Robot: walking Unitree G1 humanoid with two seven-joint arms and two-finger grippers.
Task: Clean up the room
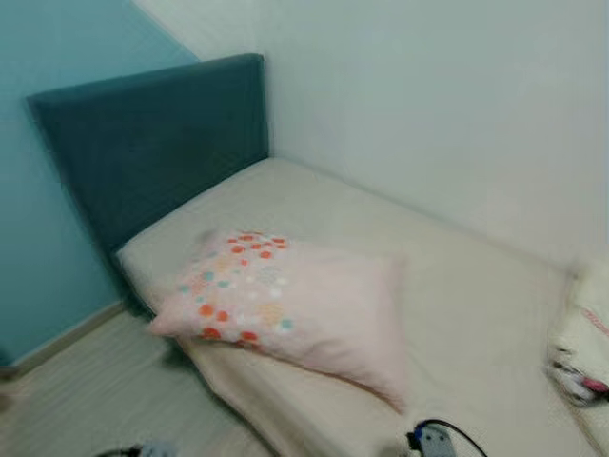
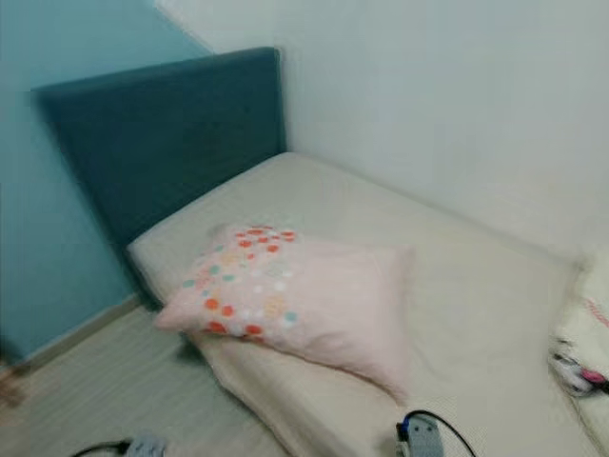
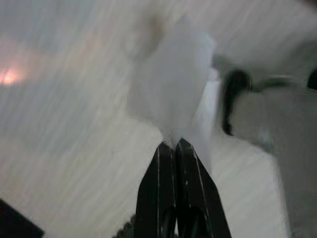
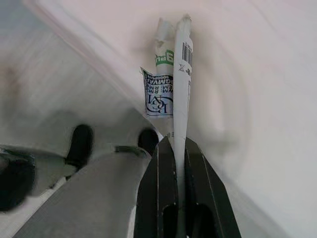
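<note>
Cream bare mattress (image 1: 457, 286) carries a pink dotted pillow (image 1: 285, 305); my left gripper (image 3: 177, 145) pinches white tissue (image 3: 171, 89), right gripper (image 4: 178, 141) pinches a printed white wrapper (image 4: 171, 79).

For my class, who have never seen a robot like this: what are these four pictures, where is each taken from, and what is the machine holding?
A walking household robot with two arms took them while tidying a room. The two wide pictures come from cameras in its head: a bed with a teal headboard, and a pink spotted pillow lying at the mattress edge. The other two come from cameras on its wrists, looking along each claw's black fingers. The left claw is shut on a white crumpled scrap, perhaps tissue. The right claw is shut on a flattened printed wrapper with green lettering and a barcode.
</note>
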